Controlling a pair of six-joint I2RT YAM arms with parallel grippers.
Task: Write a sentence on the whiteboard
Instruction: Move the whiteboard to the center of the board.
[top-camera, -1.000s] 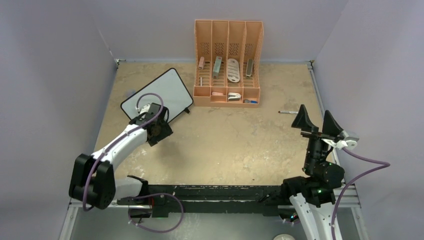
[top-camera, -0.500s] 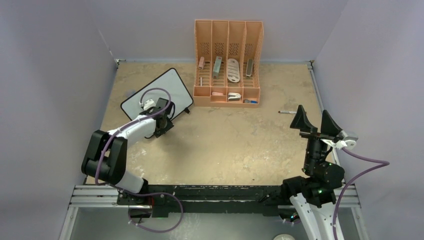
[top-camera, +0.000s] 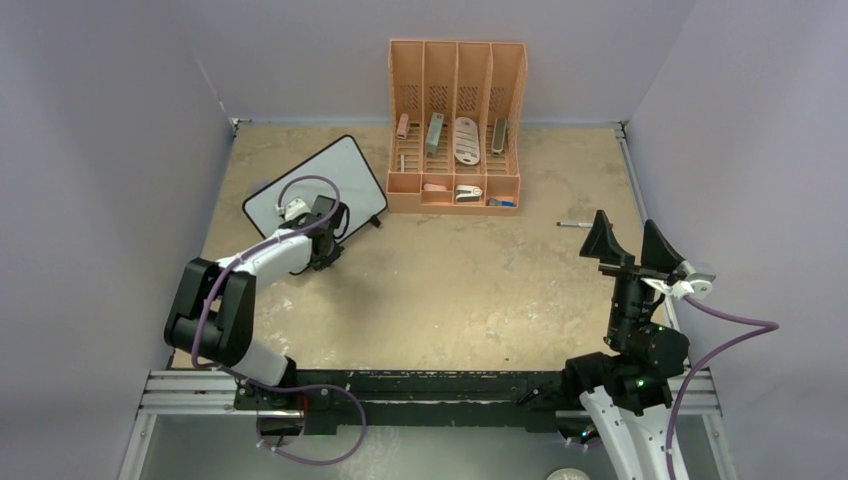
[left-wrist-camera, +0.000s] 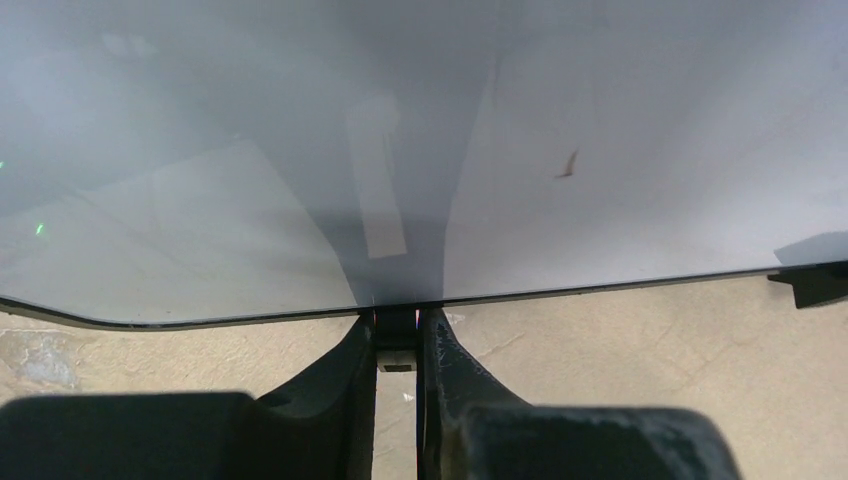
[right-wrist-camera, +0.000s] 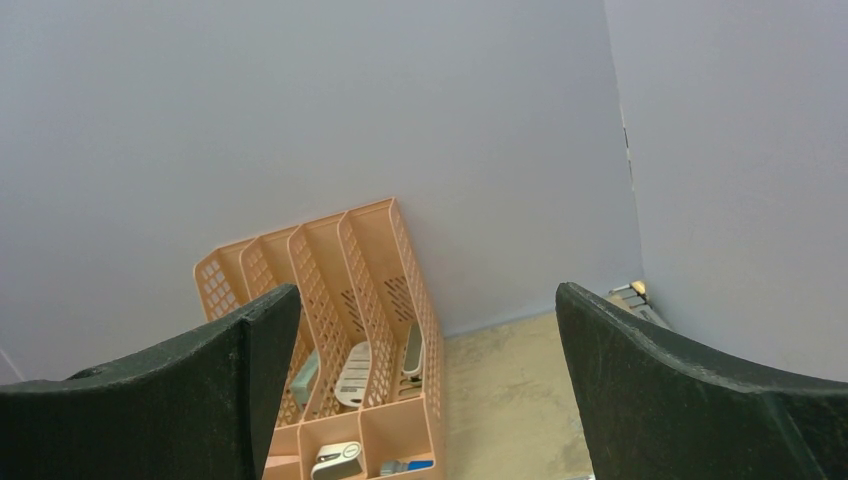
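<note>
The whiteboard (top-camera: 325, 175) stands tilted at the back left, a white board in a thin black frame. In the left wrist view its face (left-wrist-camera: 620, 120) fills the upper half and bears only one small brown mark (left-wrist-camera: 568, 165); no sentence is written yet. My left gripper (top-camera: 328, 238) sits at the board's near bottom edge. Its jaws (left-wrist-camera: 397, 335) are shut on a small black foot under the frame. My right gripper (top-camera: 628, 240) is raised at the right, open and empty (right-wrist-camera: 425, 385).
An orange organizer (top-camera: 456, 120) holding several small items stands against the back wall, right of the board, also seen in the right wrist view (right-wrist-camera: 340, 330). A thin pen (top-camera: 577, 224) lies on the table near the right gripper. Grey walls enclose three sides.
My left arm has reached forward to the whiteboard's near edge and its jaws have closed on the foot there. The right arm has barely moved.
</note>
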